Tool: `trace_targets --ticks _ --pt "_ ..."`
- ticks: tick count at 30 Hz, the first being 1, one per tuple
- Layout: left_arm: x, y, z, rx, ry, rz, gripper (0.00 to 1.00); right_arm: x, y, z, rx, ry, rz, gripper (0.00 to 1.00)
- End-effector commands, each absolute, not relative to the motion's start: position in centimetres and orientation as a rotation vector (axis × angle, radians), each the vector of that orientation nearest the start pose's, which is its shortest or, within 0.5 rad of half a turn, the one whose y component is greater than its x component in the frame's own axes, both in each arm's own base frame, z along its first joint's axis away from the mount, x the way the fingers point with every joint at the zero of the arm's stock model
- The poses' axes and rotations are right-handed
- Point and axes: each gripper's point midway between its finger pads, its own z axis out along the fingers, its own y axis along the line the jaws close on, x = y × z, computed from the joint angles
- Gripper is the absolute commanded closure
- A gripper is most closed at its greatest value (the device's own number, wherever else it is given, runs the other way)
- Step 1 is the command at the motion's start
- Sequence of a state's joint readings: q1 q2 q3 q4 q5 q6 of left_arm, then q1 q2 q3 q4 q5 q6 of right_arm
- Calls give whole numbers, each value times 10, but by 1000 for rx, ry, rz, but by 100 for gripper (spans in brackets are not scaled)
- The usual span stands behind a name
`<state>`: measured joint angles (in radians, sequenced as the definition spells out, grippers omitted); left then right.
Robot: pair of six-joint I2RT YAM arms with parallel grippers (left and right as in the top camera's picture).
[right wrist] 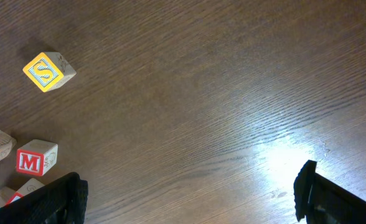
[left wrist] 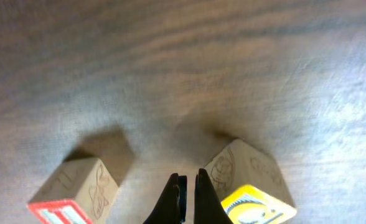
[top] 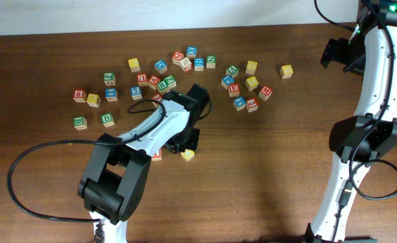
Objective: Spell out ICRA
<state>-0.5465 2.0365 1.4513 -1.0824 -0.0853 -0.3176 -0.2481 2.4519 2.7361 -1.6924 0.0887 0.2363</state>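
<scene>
The left jaws, pressed together on nothing, sit between a red-faced cube (left wrist: pixel 77 190) and a yellow cube (left wrist: pixel 251 186), perhaps I and C; the right jaws gape over the surface (right wrist: pixel 201 93).

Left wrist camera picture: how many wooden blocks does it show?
2. A red-faced block sits lower left and a yellow-faced block lower right, one on each side of the shut left gripper. Others may lie outside the frame.
</scene>
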Motion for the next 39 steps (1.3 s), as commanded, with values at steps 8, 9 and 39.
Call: trace_targets --ticks 8,9,39 --pt "299 -162 26 341 3232 214 100 462 -130 169 727 2882 -129 2" --pt "304 -163 31 330 3222 202 100 462 -130 169 727 2882 -129 2" --pt "265 -245 77 943 3005 -92 100 462 -130 169 727 2882 -129 1"
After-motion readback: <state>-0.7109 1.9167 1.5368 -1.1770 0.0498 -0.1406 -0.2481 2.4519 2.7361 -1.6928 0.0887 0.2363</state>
